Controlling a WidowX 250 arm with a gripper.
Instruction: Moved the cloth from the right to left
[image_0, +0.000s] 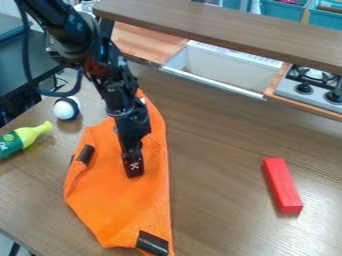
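And here we are at the brown wooden surface (220, 145), with the orange cloth (130, 200) spread across the left half of the scene. It runs long and uneven from beside the arm (122, 85) right down toward the near edge, and it narrows at its far end. A dark patch (152, 243) sits at its near end, and another (85, 154) on its left side, where the cloth looks creased or folded.

The black arm comes in from the far left and slants down over the cloth — and there's the gripper (135, 169), pointing downward, right over the orange fabric. Released or clenched on a bit of cloth? From this angle I cannot tell, and I can't call whether it touches the fabric either.

Over on the left, a bottle (25, 139) lies on its side, green with a yellow-green neck, the neck aimed toward the cloth. Just beyond it sits a white and black ball (66, 108), near the arm. Out on the right, well apart from the cloth, a red block (283, 185) lies flat, its long side running from far to near.

At the far side — a white sink basin (220, 69) set in wood, a stove (312, 87) with dark knobs on the far right, and a wooden shelf (220, 26) crossing above them, with blue bins (282, 10) behind.
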